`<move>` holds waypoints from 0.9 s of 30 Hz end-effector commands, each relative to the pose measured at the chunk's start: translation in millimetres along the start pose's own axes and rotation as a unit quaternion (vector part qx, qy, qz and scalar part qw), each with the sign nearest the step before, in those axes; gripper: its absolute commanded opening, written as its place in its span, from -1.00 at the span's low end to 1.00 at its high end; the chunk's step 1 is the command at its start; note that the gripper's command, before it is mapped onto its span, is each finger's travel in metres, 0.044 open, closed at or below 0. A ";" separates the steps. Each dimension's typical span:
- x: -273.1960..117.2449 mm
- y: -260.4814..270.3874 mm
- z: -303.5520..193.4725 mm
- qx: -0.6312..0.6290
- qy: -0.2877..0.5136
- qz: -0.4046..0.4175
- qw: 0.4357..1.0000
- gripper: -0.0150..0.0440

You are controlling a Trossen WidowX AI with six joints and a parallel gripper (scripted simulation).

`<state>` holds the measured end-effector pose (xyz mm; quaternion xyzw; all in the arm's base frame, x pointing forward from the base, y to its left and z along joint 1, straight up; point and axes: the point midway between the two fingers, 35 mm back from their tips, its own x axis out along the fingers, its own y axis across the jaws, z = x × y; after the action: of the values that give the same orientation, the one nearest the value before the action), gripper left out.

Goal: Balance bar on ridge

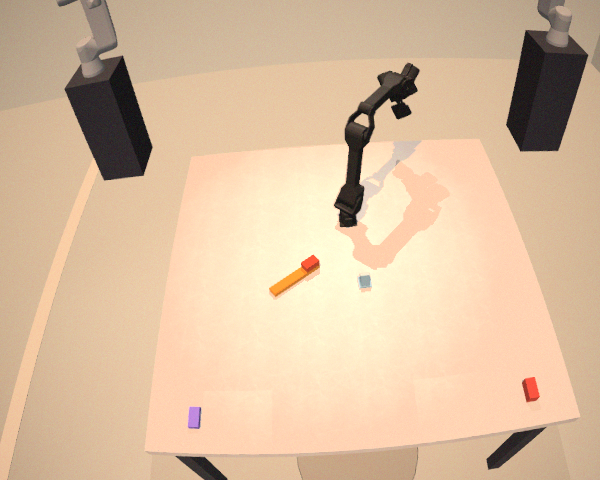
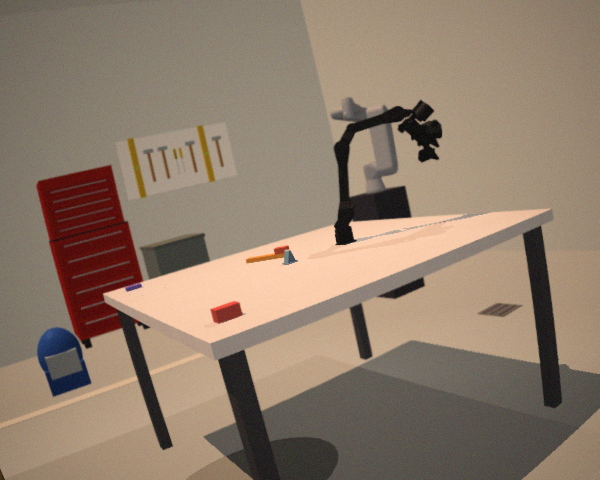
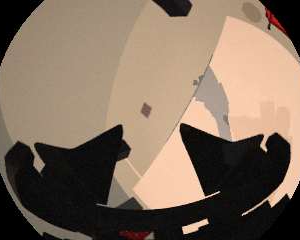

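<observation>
An orange bar (image 1: 287,282) (image 2: 261,258) lies flat on the table, with a small red block (image 1: 309,262) (image 2: 281,250) on top of one end, the end nearer the arm's base. The ridge, a small blue-grey wedge (image 1: 364,281) (image 2: 288,257), stands on the table to the right of the bar in the top view, apart from it. My gripper (image 1: 401,110) (image 2: 428,153) (image 3: 151,127) is raised high above the far edge of the table, well away from bar and ridge. Its fingers are apart with nothing between them. The wrist view shows neither bar nor ridge.
A loose red block (image 1: 531,389) (image 2: 226,312) lies near the near right corner of the table (image 1: 341,351) in the top view. A purple block (image 1: 194,417) (image 2: 133,287) lies near the near left corner. Two grey arms on black pedestals stand beyond the table.
</observation>
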<state>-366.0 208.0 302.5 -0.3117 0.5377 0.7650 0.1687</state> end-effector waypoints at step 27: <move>-85.5 -126.4 68.1 0.110 -0.123 -0.075 0.983 0.58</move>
<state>-260.0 316.8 290.4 -0.2346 0.5648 0.7273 0.3113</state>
